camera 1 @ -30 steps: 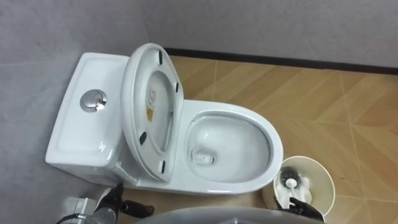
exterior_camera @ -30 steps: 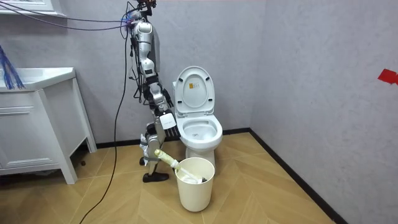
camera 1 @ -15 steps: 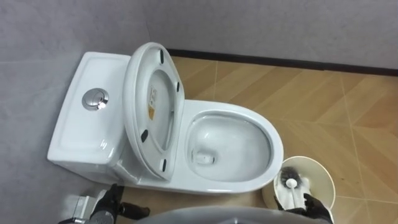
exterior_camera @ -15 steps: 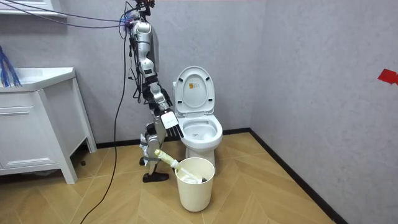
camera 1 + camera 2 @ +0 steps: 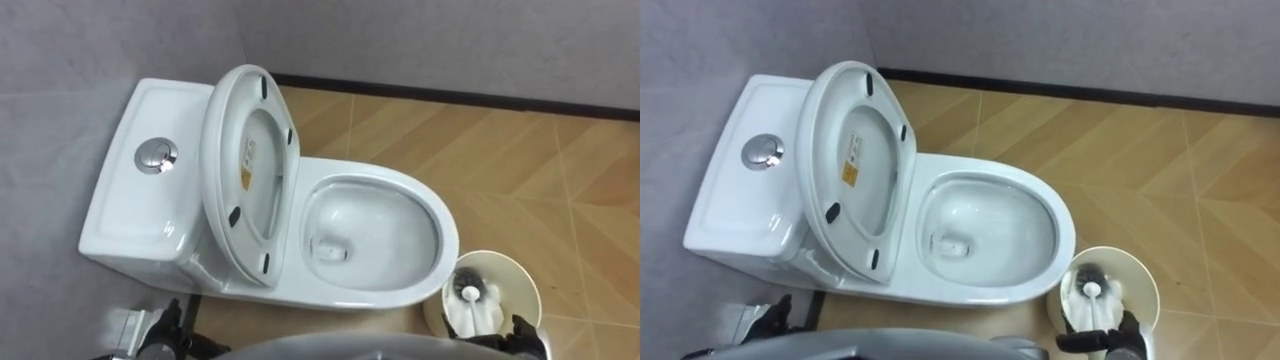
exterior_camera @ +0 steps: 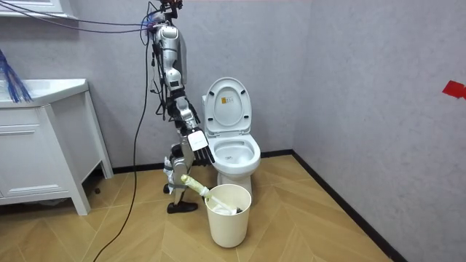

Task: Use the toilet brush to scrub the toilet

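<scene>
Stands upright close against the side of a white toilet (image 6: pixel 233 156), on the room view's left of it, and looks down across the open bowl (image 5: pixel 445 240). Sees the seat and lid (image 5: pixel 245 170) raised together, leaning back toward the cistern (image 5: pixel 125 200), with a round chrome flush button (image 5: pixel 153 154) on the cistern's top. Finds the toilet brush (image 5: pixel 1085 274) outside the toilet: dark bristle head down inside a cream bucket (image 5: pixel 533 295) on the wood-pattern floor (image 5: pixel 520 160), close beside the bowl's front end, away from the cistern. Shows, in the room view, the brush's pale handle (image 6: pixel 194 185) slanting up out of that bucket toward the robot's side of the toilet. Carries the right hand (image 5: pixel 1122 340) at the bucket's near rim, next to the brush; cannot tell whether open, closed or gripping it. Carries the left hand (image 5: pixel 168 328) low beside the toilet's base at the cistern end; cannot tell its state either. Has a dark skirting board (image 5: pixel 450 97) and grey wall (image 5: pixel 400 40) behind the toilet, and a white vanity cabinet (image 6: pixel 44 145) well off to the room view's left of it.
</scene>
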Available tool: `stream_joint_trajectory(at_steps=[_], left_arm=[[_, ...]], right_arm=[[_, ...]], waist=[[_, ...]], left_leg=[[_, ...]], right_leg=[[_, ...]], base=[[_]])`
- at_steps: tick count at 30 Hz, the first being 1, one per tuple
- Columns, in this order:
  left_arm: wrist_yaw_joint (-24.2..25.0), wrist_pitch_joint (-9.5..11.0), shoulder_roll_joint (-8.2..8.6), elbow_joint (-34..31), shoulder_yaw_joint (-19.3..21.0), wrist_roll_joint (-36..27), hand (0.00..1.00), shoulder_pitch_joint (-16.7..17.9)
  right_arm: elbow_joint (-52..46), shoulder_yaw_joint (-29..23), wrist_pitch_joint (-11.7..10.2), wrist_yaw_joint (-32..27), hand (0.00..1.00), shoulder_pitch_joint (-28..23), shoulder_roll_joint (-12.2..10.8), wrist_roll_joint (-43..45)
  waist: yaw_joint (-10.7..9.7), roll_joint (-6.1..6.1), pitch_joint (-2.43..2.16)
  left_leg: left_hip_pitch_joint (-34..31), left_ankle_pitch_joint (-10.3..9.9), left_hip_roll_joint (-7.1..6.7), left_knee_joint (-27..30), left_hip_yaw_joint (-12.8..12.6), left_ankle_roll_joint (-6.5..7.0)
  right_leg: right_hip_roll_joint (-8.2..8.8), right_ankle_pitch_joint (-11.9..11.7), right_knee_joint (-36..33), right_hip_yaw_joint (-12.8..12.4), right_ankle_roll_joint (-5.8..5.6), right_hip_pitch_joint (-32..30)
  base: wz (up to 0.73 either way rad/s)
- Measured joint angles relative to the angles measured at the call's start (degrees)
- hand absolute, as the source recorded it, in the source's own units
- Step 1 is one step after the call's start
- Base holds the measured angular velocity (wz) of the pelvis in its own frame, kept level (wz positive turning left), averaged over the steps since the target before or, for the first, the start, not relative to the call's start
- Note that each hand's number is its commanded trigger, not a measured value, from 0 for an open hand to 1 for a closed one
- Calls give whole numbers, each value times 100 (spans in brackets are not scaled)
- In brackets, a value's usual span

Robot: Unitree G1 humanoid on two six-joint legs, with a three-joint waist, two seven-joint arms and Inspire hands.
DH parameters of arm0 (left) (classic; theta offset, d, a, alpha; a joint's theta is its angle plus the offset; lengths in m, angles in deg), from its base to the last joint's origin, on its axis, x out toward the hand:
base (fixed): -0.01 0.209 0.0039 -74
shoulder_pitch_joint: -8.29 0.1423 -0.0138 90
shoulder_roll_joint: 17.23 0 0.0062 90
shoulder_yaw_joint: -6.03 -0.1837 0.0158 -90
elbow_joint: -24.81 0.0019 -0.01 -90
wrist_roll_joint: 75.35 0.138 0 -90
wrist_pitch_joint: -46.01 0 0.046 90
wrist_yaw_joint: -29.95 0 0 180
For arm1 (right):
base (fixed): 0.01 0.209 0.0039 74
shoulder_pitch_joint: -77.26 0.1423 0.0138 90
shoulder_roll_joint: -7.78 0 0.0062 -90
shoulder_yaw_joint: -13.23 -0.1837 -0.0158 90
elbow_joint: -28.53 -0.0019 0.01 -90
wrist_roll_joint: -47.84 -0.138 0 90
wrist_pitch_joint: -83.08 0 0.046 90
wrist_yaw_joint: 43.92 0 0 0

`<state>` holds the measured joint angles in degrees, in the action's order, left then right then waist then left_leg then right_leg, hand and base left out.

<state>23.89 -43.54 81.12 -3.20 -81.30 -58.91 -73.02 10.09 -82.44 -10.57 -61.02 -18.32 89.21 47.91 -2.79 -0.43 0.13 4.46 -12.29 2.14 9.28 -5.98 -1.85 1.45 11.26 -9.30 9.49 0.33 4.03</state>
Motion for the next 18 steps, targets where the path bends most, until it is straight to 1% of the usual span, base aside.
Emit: stream_joint_trajectory(at_steps=[2,3,4,6,7,8,9,10,11,12,13,15,16,17,18], left_arm=[[-7,-1,-4,0,-91,-7,0,-71],[-8,-1,-10,0,-154,-16,0,-189],[-10,-1,-12,1,-186,-17,0,-269],[-30,47,7,70,-191,-17,0,-578],[-59,63,9,103,-219,-24,0,-656],[-95,66,6,125,-335,-28,0,-787],[-107,78,2,141,-457,-34,0,-915],[-108,88,2,176,-508,-36,0,-966],[-111,94,9,225,-545,-46,0,-1158],[-116,98,13,248,-547,-62,0,-1186],[-136,112,12,255,-548,-70,0,-1293],[-272,148,15,292,-649,-132,0,-1500],[-301,148,21,303,-689,-134,0,-1550],[-336,150,56,320,-743,-128,0,-1668],[-337,150,91,316,-772,-129,0,-1781]], right_arm=[[29,-7,2,-59,0,66,3,-62],[88,-3,-2,-59,0,183,3,-132],[172,-4,-3,-54,0,269,3,-172],[421,-18,0,-38,0,616,12,-203],[450,-7,-1,-39,0,699,15,-209],[520,0,-5,-41,0,854,20,-223],[638,28,-3,-48,0,1033,22,-245],[675,58,1,-54,0,1103,22,-272],[739,118,0,-60,0,1234,22,-296],[769,117,0,-60,0,1312,21,-297],[852,104,-2,-77,0,1437,25,-302],[885,141,2,-128,0,1718,47,-478],[887,195,3,-138,0,1773,57,-530],[903,224,8,-144,0,1847,77,-607],[905,225,46,-143,0,1962,97,-655]], waist=[[-22,21,15],[-38,46,25],[-46,47,29],[-18,68,38],[-10,84,50],[-20,104,68],[-17,117,84],[-9,123,88],[-9,129,98],[-4,140,103],[-8,164,125],[15,169,143],[16,173,153],[16,179,175],[22,166,200]], left_leg=[[-177,1,-4,63,-3,1],[-346,1,-10,146,-1,2],[-451,17,-17,191,0,29],[-820,64,-34,254,-1,105],[-891,69,-37,259,-1,115],[-1047,79,-40,312,2,130],[-1271,78,-46,465,2,131],[-1379,78,-47,548,3,130],[-1587,78,-49,696,12,130],[-1696,77,-49,774,37,130],[-1944,70,-55,1004,131,138],[-2369,63,-58,1359,192,147],[-2455,63,-63,1435,206,147],[-2643,60,-75,1551,220,152],[-2852,36,-84,1676,217,190]], right_leg=[[20,0,-99,50,0,-181],[42,0,-181,74,0,-364],[55,0,-227,81,1,-467],[88,-5,-405,71,9,-887],[91,-9,-442,64,14,-976],[98,-28,-488,56,17,-1135],[117,-30,-582,52,17,-1319],[127,-30,-625,53,17,-1408],[144,-30,-767,38,19,-1613],[151,-30,-835,36,20,-1715],[170,-32,-1000,32,23,-1913],[215,-16,-1300,26,48,-2289],[233,-6,-1376,48,58,-2371],[272,13,-1534,105,73,-2557],[316,56,-1725,149,85,-2786]], base=[[2],[8],[8],[2],[0],[0],[0],[0],[0],[7],[9],[7],[13],[20],[20]])
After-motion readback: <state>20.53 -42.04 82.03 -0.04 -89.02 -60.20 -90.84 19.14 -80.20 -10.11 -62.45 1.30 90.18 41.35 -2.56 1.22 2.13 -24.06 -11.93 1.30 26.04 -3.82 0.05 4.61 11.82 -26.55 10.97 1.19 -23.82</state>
